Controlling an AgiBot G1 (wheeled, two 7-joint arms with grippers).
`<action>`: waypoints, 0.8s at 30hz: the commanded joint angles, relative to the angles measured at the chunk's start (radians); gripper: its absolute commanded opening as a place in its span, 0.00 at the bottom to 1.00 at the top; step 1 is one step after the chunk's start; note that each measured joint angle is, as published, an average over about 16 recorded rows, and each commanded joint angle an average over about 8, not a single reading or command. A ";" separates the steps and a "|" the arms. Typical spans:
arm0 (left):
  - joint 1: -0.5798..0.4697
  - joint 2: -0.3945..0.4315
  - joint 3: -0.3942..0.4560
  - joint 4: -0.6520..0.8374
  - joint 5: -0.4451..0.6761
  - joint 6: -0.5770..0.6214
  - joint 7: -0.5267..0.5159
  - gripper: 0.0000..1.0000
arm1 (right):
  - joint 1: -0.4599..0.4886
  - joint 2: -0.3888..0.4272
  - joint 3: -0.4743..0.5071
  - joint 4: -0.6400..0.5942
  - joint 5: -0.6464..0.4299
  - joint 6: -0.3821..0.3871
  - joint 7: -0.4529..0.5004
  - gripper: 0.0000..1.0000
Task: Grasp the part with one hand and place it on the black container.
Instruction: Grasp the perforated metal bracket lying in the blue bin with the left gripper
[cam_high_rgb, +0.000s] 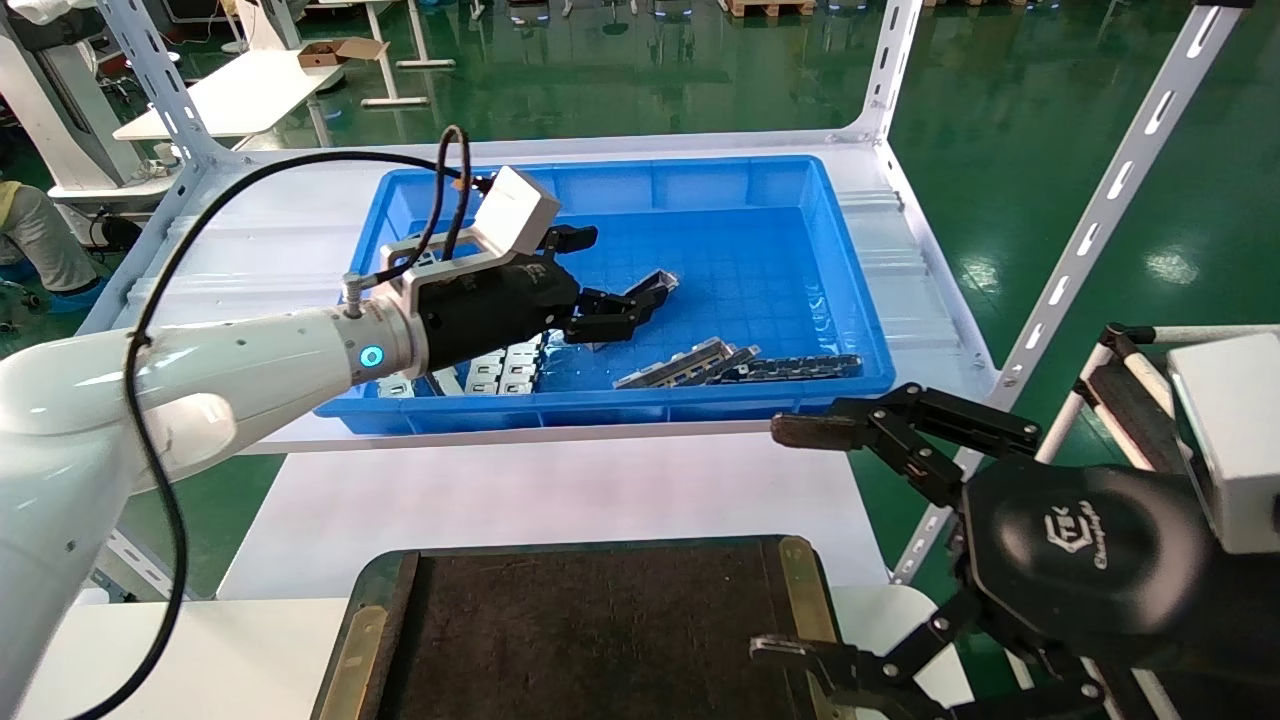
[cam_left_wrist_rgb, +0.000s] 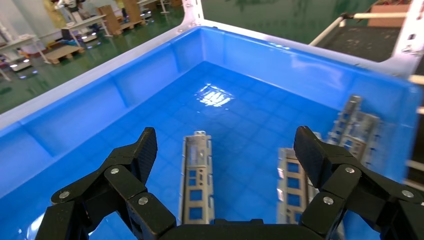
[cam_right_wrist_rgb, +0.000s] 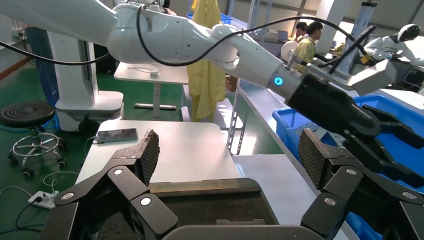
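Part (cam_left_wrist_rgb: 196, 175) lies in blue bin (cam_left_wrist_rgb: 150, 70), near end hidden beneath left end effector (cam_left_wrist_rgb: 225, 150), fingers spread apart; right end effector (cam_high_rgb: 800, 540) likewise apart.

Setting: an industrial workshop or factory test floor. Indicators: a glossy green epoxy-coated floor (cam_high_rgb: 1050, 150); a white slotted-angle steel rack (cam_high_rgb: 1120, 190) carrying a blue plastic bin (cam_high_rgb: 800, 180) of stamped metal parts; white work tables (cam_high_rgb: 240, 90) standing on the open floor beyond the rack; wooden pallets (cam_left_wrist_rgb: 60, 50); a round stool (cam_right_wrist_rgb: 27, 115) and a power strip (cam_right_wrist_rgb: 42, 199) on the floor; workers in yellow coats (cam_right_wrist_rgb: 306, 47) at a bench beyond the pads (cam_right_wrist_rgb: 146, 152) of the right gripper.
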 joint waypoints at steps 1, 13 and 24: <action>-0.023 0.030 -0.005 0.067 -0.001 -0.013 0.046 1.00 | 0.000 0.000 0.000 0.000 0.000 0.000 0.000 1.00; -0.055 0.104 0.007 0.244 -0.048 -0.081 0.164 1.00 | 0.000 0.000 0.000 0.000 0.000 0.000 0.000 1.00; -0.039 0.106 0.082 0.237 -0.098 -0.113 0.114 0.05 | 0.000 0.000 0.000 0.000 0.000 0.000 0.000 0.00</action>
